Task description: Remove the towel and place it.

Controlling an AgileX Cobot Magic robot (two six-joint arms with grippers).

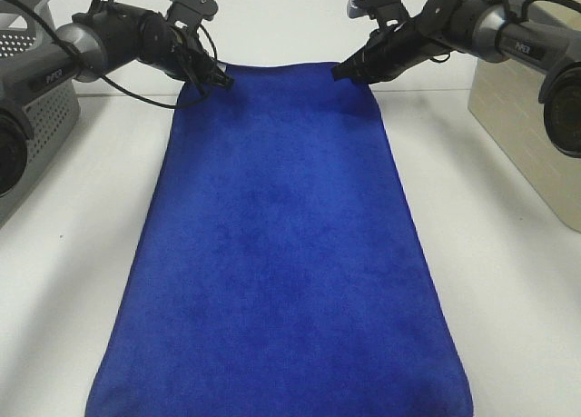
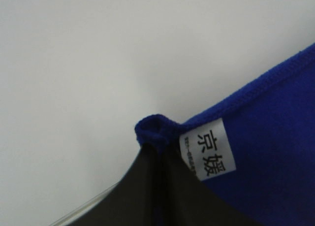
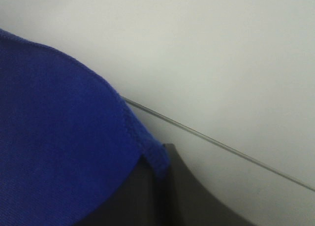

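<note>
The royal-blue towel (image 1: 281, 253) lies spread flat and lengthwise down the middle of the white table, its far short edge at the back. My left gripper (image 1: 222, 81) is shut on the towel's far left corner; in the left wrist view that pinched corner (image 2: 155, 130) bunches at the fingertips beside a small white tag (image 2: 209, 149). My right gripper (image 1: 339, 72) is shut on the far right corner, and the right wrist view shows the stitched towel corner (image 3: 157, 154) clamped between its dark fingers.
A grey perforated basket (image 1: 36, 108) stands at the left edge and a beige basket (image 1: 531, 131) at the right edge. White table (image 1: 517, 326) surface shows on both sides of the towel.
</note>
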